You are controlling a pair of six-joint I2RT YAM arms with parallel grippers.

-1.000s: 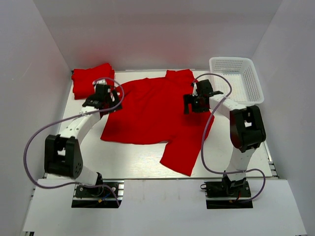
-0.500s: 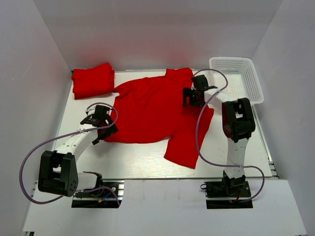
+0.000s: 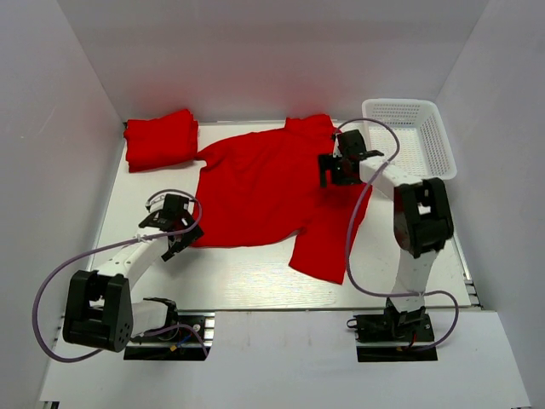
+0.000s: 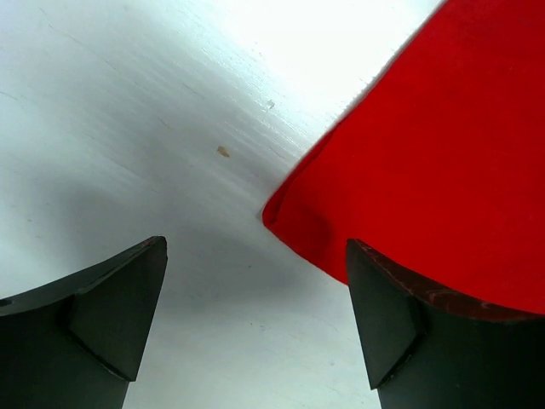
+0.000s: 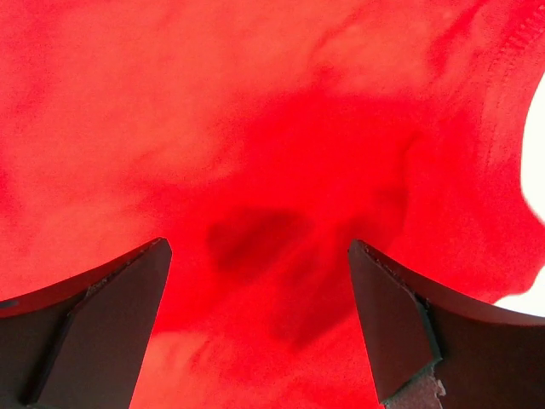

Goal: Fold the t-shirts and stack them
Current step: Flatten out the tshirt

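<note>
A red t-shirt [image 3: 260, 192] lies spread across the table, one part trailing toward the front right. A second red t-shirt [image 3: 160, 139] sits folded at the back left. My left gripper [image 3: 174, 228] hovers open at the spread shirt's near-left corner [image 4: 281, 213]; that corner lies between the fingers, with bare table under the left finger [image 4: 111, 307]. My right gripper [image 3: 338, 168] stands open just above the shirt's right shoulder area, red cloth [image 5: 255, 213] filling the gap between its fingers [image 5: 400, 324]. Neither gripper has hold of anything.
A white mesh basket [image 3: 426, 128] stands at the back right, beside the right arm. White walls close in the table on the left, back and right. Bare table surface [image 3: 238, 277] shows in front of the shirt.
My left gripper has swung from the shirt's back-left sleeve down to its near-left corner. The right gripper shifted slightly toward the back. The trailing front-right cloth has drawn in a little.
</note>
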